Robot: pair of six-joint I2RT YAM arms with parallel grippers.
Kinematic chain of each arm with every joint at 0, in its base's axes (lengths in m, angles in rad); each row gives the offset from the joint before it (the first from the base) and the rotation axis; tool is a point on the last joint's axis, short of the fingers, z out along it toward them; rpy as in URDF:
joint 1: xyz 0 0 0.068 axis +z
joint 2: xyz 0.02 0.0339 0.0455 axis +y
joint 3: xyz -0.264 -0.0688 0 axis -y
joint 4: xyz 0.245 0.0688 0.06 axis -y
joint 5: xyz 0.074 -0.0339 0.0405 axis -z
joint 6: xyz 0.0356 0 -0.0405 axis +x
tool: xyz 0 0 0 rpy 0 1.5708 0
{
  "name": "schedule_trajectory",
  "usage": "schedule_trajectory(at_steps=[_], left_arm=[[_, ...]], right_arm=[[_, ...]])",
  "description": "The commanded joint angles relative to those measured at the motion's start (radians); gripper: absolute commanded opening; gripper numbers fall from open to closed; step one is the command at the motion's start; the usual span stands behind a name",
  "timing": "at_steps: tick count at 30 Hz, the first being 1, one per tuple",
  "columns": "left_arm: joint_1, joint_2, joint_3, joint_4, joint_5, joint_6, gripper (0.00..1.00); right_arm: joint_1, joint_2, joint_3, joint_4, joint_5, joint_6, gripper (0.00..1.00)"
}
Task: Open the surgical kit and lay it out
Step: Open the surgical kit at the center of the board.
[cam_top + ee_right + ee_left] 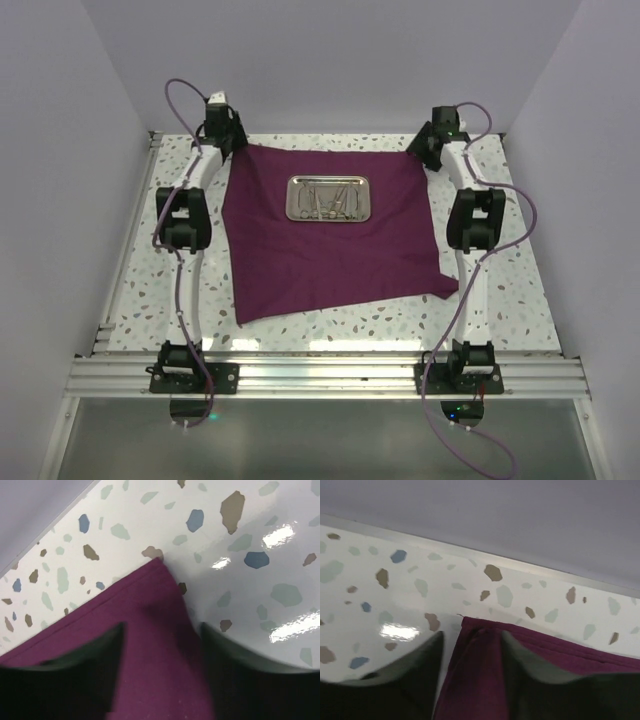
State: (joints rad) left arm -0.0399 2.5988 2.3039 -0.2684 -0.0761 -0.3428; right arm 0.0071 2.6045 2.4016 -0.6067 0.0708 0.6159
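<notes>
The surgical kit's dark purple cloth [330, 255] lies spread flat on the speckled table [500, 290]. On its far half sits a shiny steel tray [330, 198] holding thin steel instruments [332, 203]. My left gripper [232, 140] is at the cloth's far left corner. In the left wrist view the left gripper [472, 640] stands open, its fingers apart on either side of the corner of the cloth [570, 652]. My right gripper [420, 148] is at the far right corner. The right wrist view shows the right gripper [162, 630] open too, with the cloth [125, 605] lying between its fingers.
Plain walls close in the table at the back and on both sides. An aluminium rail [320, 375] with both arm bases runs along the near edge, and another rail [130, 240] follows the left side. A metal strip [470, 552] edges the back.
</notes>
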Motion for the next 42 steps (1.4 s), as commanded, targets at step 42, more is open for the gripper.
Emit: schedule_trajectory(at_steps=[42], left_arm=[[-0.934, -1.195, -1.706, -0.088, -0.584, -0.803, 0.98]], right_arm=[[0.085, -1.876, -1.707, 0.087, -0.055, -0.021, 0.98]])
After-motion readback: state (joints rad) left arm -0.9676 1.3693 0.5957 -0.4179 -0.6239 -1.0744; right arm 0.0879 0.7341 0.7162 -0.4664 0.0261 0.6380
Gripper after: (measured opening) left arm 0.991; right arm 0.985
